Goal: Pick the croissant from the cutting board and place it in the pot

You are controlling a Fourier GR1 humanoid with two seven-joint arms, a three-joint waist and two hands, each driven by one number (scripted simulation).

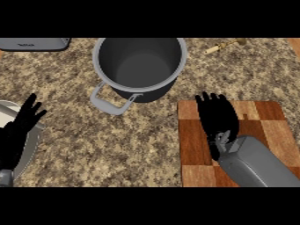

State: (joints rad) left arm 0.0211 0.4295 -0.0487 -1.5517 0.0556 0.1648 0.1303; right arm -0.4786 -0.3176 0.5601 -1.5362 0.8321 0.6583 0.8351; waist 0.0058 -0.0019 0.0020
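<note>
A speckled stone counter (113, 140) fills the view. On it, at about 4 o'clock, lies the cutting board (269, 132), a checker of light and dark wood that runs off the lower edge. At 12 o'clock stands the dark grey pot (116, 50), upright, with nothing showing inside it and its loop handle (110, 103) pointing toward 7 o'clock. The pot and the board are apart, with bare counter between them. The right forearm (259, 165) comes in from 5 o'clock and crosses the board. The right hand (218, 118) is spread flat over the board's upper left part, fingers straight and pointing to 12 o'clock, closed on nothing visible. The croissant does not show, and whether it lies under that hand cannot be told. At 8 o'clock the left hand (12, 136) rests open, fingers up, over a pale rounded object (3, 112) cut by the edge. A grey appliance (32, 44) sits at 10 o'clock, and a small tan item (225, 45) at 1 o'clock.
</note>
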